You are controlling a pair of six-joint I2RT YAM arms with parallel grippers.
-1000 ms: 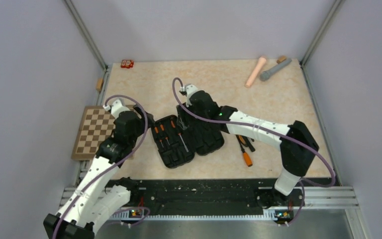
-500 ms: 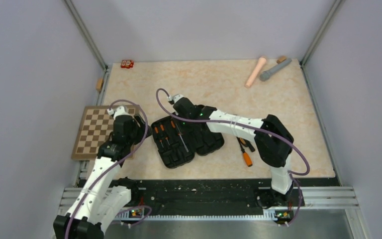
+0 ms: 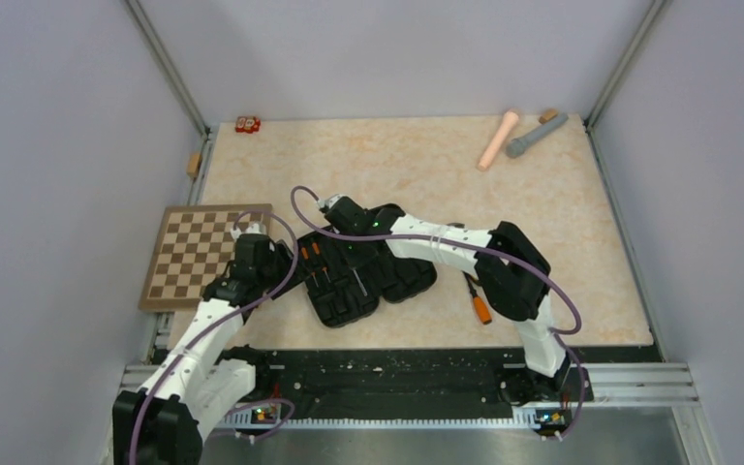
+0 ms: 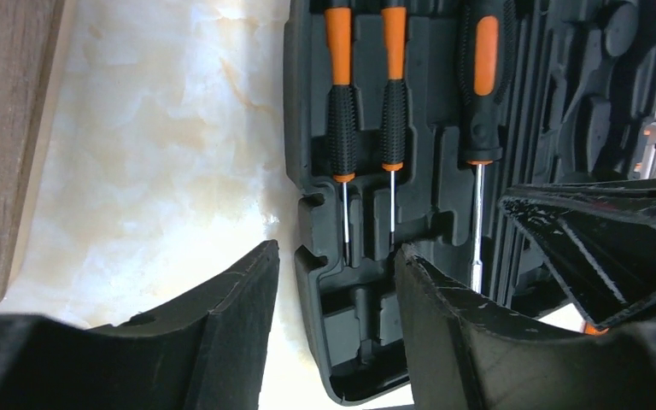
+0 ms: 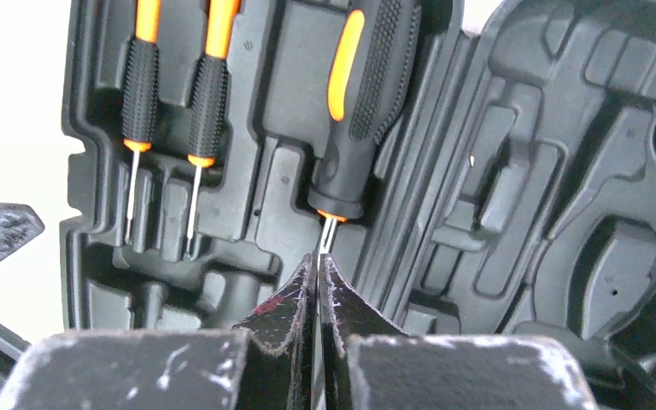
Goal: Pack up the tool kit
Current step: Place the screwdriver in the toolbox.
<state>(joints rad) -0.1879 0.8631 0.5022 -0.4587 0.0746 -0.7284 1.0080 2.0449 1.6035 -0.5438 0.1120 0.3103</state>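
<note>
Screwdrivers (image 4: pixel 342 102): three in one case (image 4: pixel 307 128).

Black case (image 3: pixel 405 278) lies open — three screwdrivers (image 4: pixel 342 111) slotted, loose tools (image 3: pixel 481 308) beside it.

An open black case (image 3: pixel 387 276) is seen lying near the middle of the table (image 3: pixel 397 165), with orange-and-black screwdrivers (image 3: pixel 316 262) seated in its left half. The right gripper (image 3: pixel 347 244) is held over that half, and the left gripper (image 3: pixel 286 263) just beside the case's left edge; the right jaws are nearly closed, the left jaws wide open. A loose screwdriver (image 3: pixel 481 308) and pliers (image 3: pixel 475 277) are seen right of the case. A chessboard (image 3: pixel 194 254) is laid at the left edge. A pink cylinder (image 3: pixel 497 139) and a grey cylinder (image 3: pixel 535 135) are seen at the far right corner.
</note>
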